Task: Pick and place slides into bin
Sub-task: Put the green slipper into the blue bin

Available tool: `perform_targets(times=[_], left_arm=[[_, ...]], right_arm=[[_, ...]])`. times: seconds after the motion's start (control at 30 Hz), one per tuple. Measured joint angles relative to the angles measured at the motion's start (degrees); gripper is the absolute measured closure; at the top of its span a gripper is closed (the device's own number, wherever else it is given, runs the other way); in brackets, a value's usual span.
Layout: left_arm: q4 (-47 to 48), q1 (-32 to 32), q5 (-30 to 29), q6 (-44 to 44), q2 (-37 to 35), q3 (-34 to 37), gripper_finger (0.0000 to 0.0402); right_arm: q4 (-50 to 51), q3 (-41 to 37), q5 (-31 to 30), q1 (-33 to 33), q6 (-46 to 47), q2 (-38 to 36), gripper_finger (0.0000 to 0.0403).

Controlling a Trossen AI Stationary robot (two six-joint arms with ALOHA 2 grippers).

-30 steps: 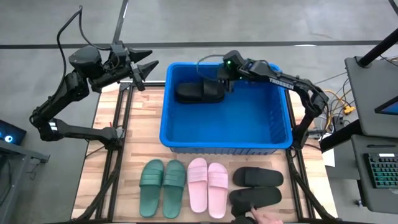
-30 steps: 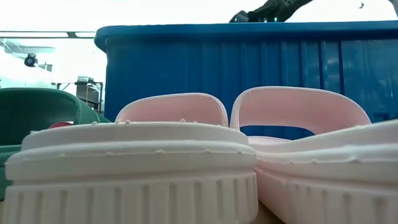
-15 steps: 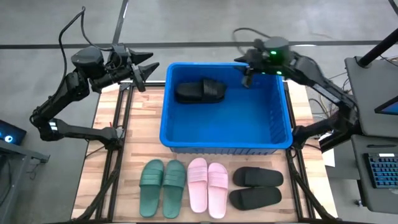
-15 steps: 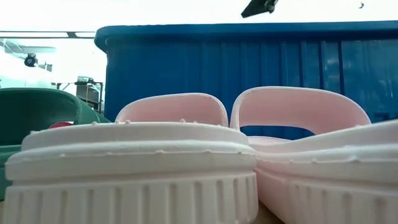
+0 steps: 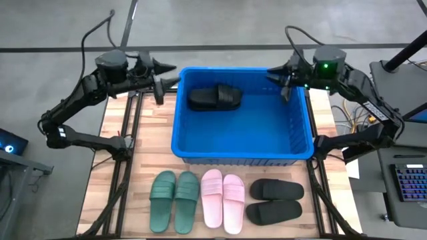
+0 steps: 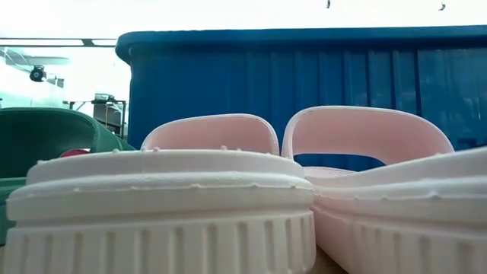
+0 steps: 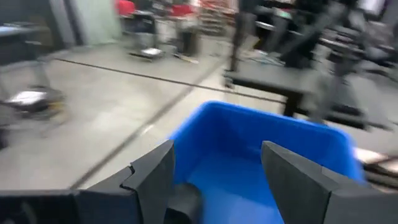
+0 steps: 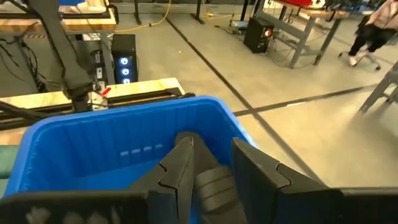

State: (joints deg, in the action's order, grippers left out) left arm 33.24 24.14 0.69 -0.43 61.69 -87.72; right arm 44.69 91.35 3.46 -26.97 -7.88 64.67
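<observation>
A large blue bin (image 5: 242, 143) fills the table's centre, one black slide (image 5: 215, 98) lying in its far-left corner, long axis left to right. Along the near edge wait the dark green pair (image 5: 175, 201), the pink pair (image 5: 223, 192) and two more black slides (image 5: 275, 201), these last lying crosswise. The right gripper (image 5: 283, 80) hangs over the bin's far-right rim, empty, fingers narrowly parted; the left gripper (image 5: 165, 79) hovers just off the far-left corner, fingers spread wide. The near-right black slides likely fall to the right arm.
</observation>
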Motion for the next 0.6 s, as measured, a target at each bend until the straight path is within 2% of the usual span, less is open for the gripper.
perform_targets(times=[0.13, 0.37, 0.43, 0.6], left_arm=[[4.5, -0.2, 13.5, 0.1, -1.2, 0.0, 0.0178], [14.5, -0.4, 28.1, -13.8, -4.6, 0.0, 0.0178], [17.8, -1.2, 30.5, -17.3, -5.6, 0.0, 0.0178], [23.0, -7.2, 29.4, -27.3, -7.4, 0.0, 0.0190]], right_arm=[[2.9, 0.0, -0.2, 0.2, 0.4, -0.4, 0.0303], [5.0, -0.1, -0.7, 0.2, 0.3, 0.1, 0.0313], [5.0, -0.1, -0.7, 0.2, -0.4, 0.4, 0.0316], [6.1, -0.1, -4.9, 0.2, -3.1, 1.3, 0.0323]])
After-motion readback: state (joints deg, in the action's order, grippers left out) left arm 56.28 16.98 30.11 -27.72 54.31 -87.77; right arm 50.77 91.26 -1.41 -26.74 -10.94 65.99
